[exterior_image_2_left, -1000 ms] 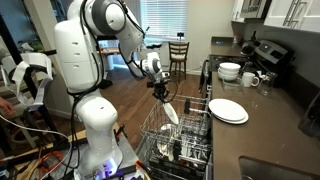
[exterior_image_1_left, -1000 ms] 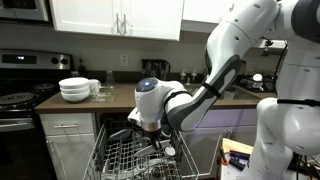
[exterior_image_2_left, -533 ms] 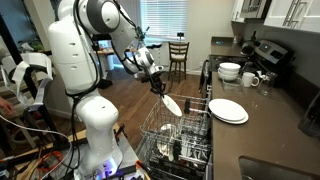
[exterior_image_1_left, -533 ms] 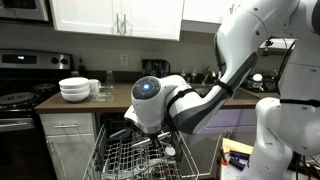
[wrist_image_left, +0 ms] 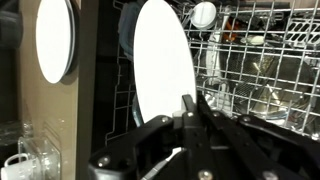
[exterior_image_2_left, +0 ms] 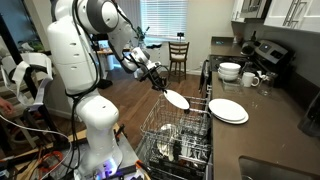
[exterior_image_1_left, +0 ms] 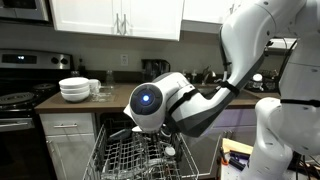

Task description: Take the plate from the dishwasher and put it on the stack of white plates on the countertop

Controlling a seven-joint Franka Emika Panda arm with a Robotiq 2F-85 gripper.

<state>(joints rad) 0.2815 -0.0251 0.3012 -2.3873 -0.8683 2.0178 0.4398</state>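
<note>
My gripper (exterior_image_2_left: 164,89) is shut on the rim of the small white plate (exterior_image_2_left: 177,99) and holds it tilted above the dishwasher's wire rack (exterior_image_2_left: 185,132). In the wrist view the plate (wrist_image_left: 164,65) stands edge-up in the jaws (wrist_image_left: 190,104), with the rack (wrist_image_left: 262,70) behind it. The low stack of white plates (exterior_image_2_left: 228,110) lies on the dark brown countertop (exterior_image_2_left: 262,132), to the plate's right. It also shows in the wrist view (wrist_image_left: 55,38). In an exterior view my wrist (exterior_image_1_left: 148,101) hides the plate.
A pile of deep white bowls (exterior_image_2_left: 230,71) and mugs (exterior_image_2_left: 251,79) stand further along the counter, near a stove (exterior_image_2_left: 268,50). Bowls (exterior_image_1_left: 74,90) show by the stove in an exterior view. Several dishes sit in the rack (exterior_image_1_left: 140,156). Glasses (wrist_image_left: 30,157) stand on the counter.
My gripper has lifted the plate up out of the rack and swung it from hanging upright to a flatter tilt, higher above the dishwasher.
</note>
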